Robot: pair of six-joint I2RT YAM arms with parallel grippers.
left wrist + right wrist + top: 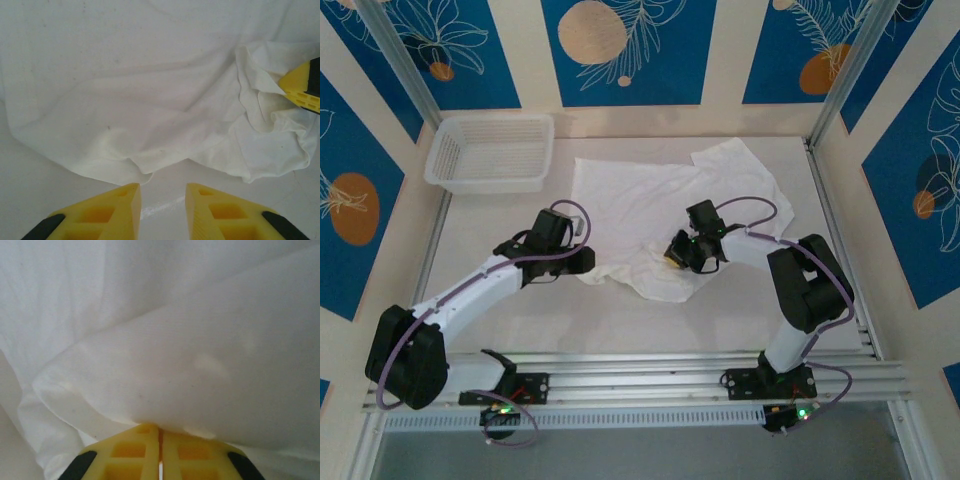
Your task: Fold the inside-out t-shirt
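Observation:
The white t-shirt (pixel 630 190) lies crumpled and partly spread in the middle of the table, with a bunched edge toward the front. My right gripper (pixel 672 255) is at that bunched front edge. In the right wrist view its yellow jaws are pressed together at the tips (pixel 161 429), shut on a fold of the t-shirt (pixel 175 340). My left gripper (pixel 588 262) hovers low at the shirt's near left edge. In the left wrist view it (pixel 162 192) stands open over bare table, just short of the t-shirt's hem (pixel 125 90). A yellow right fingertip (pixel 302 82) shows at the right.
A white mesh basket (pixel 490 150) stands at the back left corner. Metal posts and patterned walls ring the table (pixel 650 320). An aluminium rail (pixel 650 375) runs along the near edge by the arm bases.

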